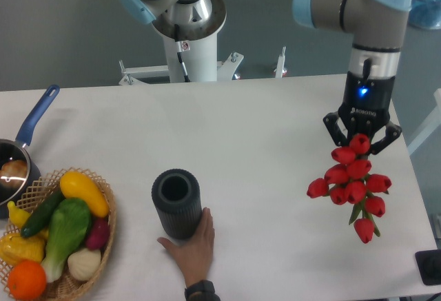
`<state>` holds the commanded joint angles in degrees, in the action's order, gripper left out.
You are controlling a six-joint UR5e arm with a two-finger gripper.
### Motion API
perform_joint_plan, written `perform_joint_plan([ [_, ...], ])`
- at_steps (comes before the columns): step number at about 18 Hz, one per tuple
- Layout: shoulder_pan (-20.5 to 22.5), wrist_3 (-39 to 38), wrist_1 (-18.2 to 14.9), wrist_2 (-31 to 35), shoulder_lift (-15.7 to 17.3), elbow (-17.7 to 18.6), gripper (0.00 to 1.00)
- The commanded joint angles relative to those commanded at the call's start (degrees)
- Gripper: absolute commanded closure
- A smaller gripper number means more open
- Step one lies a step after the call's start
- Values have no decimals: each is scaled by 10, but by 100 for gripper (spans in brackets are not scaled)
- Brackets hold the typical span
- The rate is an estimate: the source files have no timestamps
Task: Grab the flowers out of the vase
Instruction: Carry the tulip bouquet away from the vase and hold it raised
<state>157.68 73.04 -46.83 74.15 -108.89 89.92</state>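
Over the counter's (pixel 275 142) right side, the gripper (pixel 362 140) has its jaws pinching the flowers (pixel 353 182), well apart from the vase (pixel 178 203). Held among the buds, the hanging bunch could slip free. A hand (pixel 194 246) touches the vase.

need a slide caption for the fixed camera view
Claw holds red tulips over the table's right side; a hand touches the empty ribbed vase.

I log: vase (pixel 177 204), matt dark ribbed; flowers (pixel 353 185), glossy red plastic-looking buds; basket (pixel 69 284), rough woven wicker; table (pixel 262 129), smooth matt white.
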Motion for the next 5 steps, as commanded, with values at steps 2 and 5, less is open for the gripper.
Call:
perform_joint_plan([
  [2,-15,3,-30,52,-14,-12,96],
  [5,-48,17,-55,139,-34,-15,97],
])
